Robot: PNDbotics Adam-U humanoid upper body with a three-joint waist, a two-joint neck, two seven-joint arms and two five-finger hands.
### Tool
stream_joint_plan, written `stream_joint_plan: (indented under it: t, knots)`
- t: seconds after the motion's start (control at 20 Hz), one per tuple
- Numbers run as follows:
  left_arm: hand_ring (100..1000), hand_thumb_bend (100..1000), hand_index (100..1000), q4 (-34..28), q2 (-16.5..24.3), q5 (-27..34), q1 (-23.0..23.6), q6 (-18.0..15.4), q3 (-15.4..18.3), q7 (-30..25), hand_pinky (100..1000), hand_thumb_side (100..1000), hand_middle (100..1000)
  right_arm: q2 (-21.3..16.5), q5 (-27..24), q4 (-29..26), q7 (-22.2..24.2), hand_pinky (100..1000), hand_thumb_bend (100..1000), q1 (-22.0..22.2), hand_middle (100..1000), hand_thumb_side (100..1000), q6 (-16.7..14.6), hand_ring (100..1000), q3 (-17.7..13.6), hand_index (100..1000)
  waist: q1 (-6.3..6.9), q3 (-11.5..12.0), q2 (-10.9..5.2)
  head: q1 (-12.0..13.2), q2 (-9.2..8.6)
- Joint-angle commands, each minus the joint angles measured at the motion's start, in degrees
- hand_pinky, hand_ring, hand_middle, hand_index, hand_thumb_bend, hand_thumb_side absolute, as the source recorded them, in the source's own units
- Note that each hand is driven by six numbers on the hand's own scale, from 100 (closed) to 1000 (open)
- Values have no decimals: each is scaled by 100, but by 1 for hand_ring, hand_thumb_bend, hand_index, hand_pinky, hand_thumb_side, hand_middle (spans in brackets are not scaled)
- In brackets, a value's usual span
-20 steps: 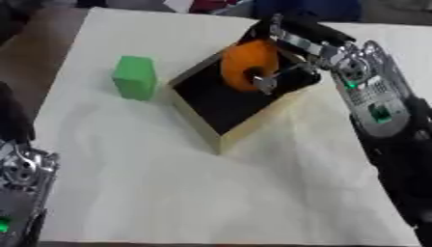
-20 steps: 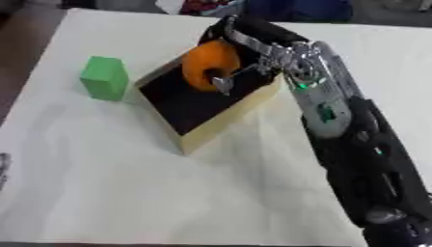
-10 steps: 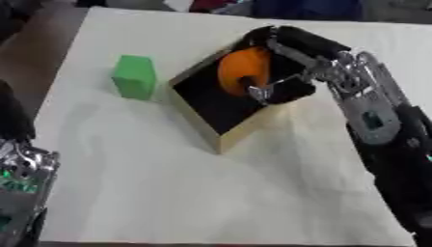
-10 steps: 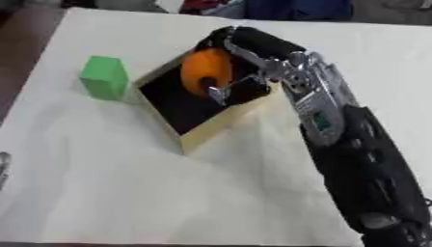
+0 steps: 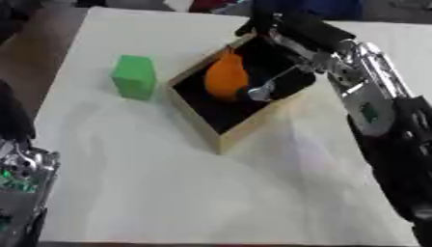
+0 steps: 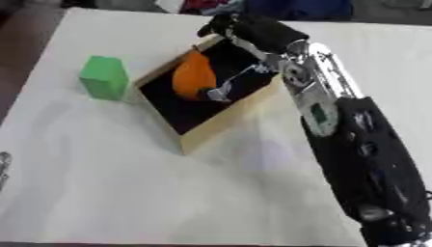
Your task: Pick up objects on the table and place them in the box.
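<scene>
While our right hand (image 5: 283, 46) reaches into the box (image 5: 221, 140) at upper centre, fingers spread open beside the orange object (image 5: 225, 77) inside it, the green block (image 5: 134, 77) stands left of the box.

A white desk (image 5: 168, 193) fills most of the view, its top pale, matte and evenly lit, with soft shadows. To the left of the desk runs a strip of dark brown floor (image 5: 38, 53). Beyond the desk's far edge lie blurred dark blue and red shapes (image 6: 278, 7), too unclear to identify.
</scene>
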Motion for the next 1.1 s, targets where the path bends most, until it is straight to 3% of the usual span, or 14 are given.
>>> stream_joint_plan:
  t: [0.05,0.2,0.3,0.6,0.8,1.1]
  knots:
    - [629,220,792,-104,42,27,-53,-2,5,-22,776,1000,611,-46,9,-93,-24,931,573,-140,818,520,-18,973,-78,904,25,-3,-123,2,-43]
    - [630,219,792,-104,56,31,-56,1,-2,-32,776,1000,611,-85,-263,-301,44,932,561,-113,808,477,28,972,-135,905,35,-13,-133,9,-35]
    - [630,218,792,-104,95,28,-71,7,-10,-45,776,1000,613,-184,-632,-621,111,931,470,-65,791,435,92,970,-170,912,44,-31,-143,21,-24]
    - [633,213,801,-104,443,-37,-220,197,-50,-134,773,1000,627,-781,-2638,-2169,306,917,291,293,753,334,766,962,-344,929,60,-153,-190,130,9]
    - [634,209,799,-104,794,-216,-396,432,-99,-225,771,1000,630,-1260,-3679,-2960,343,911,269,623,743,335,1235,959,-419,929,65,-298,-252,256,44]
    - [636,202,800,-104,1223,-262,-720,874,-175,-442,769,1000,634,-1897,-4384,-3581,320,903,245,1144,742,325,1416,954,-576,926,73,-412,-335,367,53]
